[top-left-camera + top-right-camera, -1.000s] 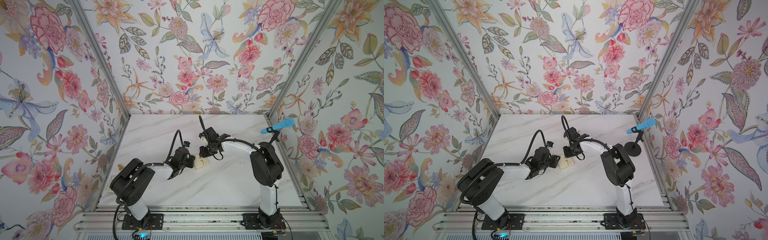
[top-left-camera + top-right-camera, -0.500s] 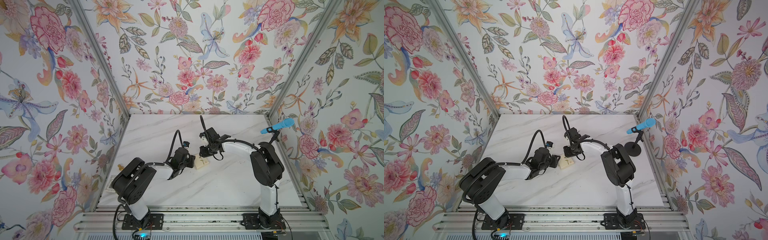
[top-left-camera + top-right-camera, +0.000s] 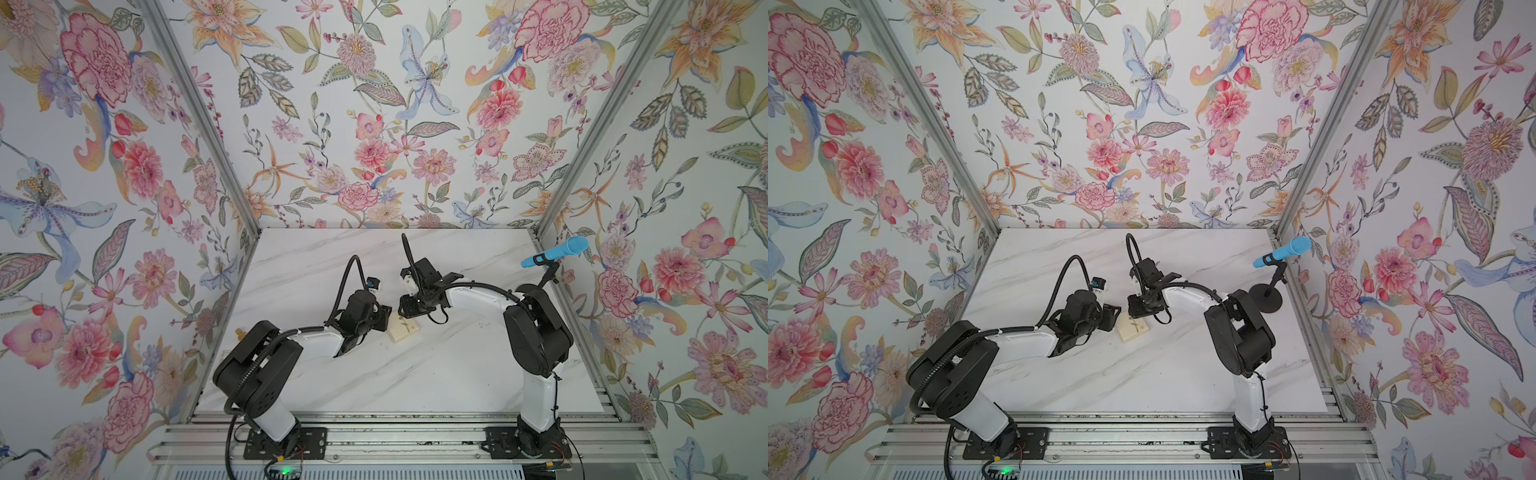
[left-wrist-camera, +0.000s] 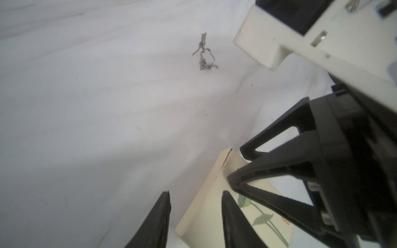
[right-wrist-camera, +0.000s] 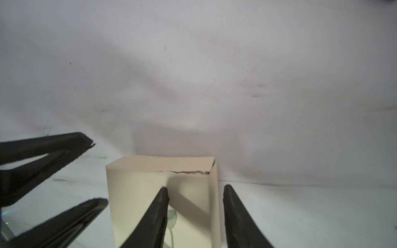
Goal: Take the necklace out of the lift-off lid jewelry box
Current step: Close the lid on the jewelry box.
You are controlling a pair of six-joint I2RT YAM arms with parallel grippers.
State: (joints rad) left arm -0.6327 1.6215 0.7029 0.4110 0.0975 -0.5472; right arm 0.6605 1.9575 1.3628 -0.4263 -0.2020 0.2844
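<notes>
The lift-off lid jewelry box [image 3: 403, 328] [image 3: 1133, 328] is cream, with a flower-stem drawing on its lid. It sits closed on the marble table between both arms. The necklace [image 4: 205, 53], a bunched silvery chain, lies on the bare table beyond the box, outside it. My left gripper [image 4: 196, 193] [image 3: 385, 319] is open. One finger is over the lid and the other is off the box's side. My right gripper [image 5: 196, 187] [image 3: 409, 311] is open too and straddles the opposite edge of the box [image 5: 163, 193]. One lid corner [image 5: 211, 166] is torn.
A blue microphone [image 3: 555, 251] on a black stand [image 3: 1264, 297] stands at the table's right edge. A small gold knob [image 3: 239, 331] lies at the left edge. Floral walls close in three sides of the table [image 3: 374, 374].
Both grippers' jaws have spread a little wider at the box. The arms and the box stay where they were.
</notes>
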